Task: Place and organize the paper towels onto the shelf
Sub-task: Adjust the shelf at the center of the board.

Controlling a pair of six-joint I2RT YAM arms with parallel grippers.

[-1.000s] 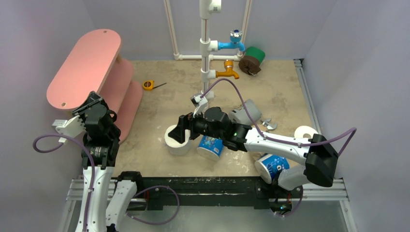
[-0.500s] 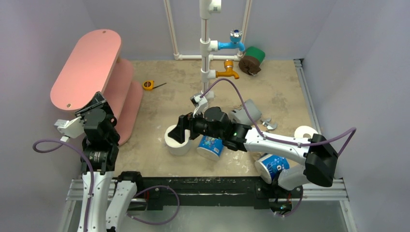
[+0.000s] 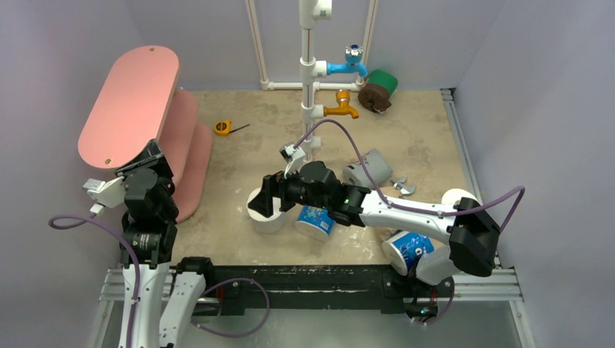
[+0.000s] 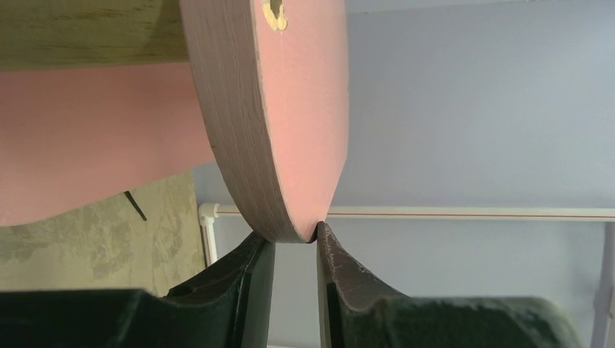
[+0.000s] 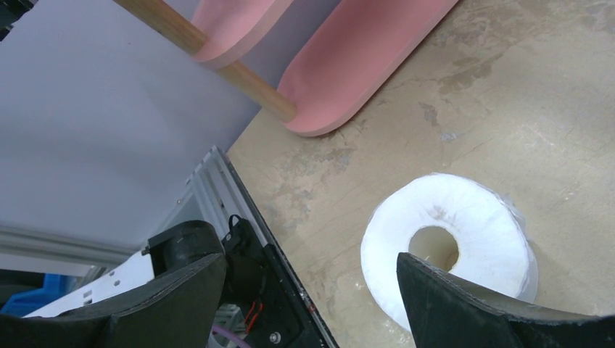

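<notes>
My right claw (image 5: 310,261) gaped wide above bare white paper roll (image 5: 479,239), upright on tabletop (image 5: 551,109), core up, nearer one finger (I'd centre first). My left claw (image 4: 292,243), narrow, pinched rim of pink three-tier shelf (image 4: 290,109); right arm nearer roll.

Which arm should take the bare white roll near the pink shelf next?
Right. The right pincer, open, hangs over the bare white paper towel roll. The left pincer is pinched on the top board of the pink three-tier shelf.
</notes>
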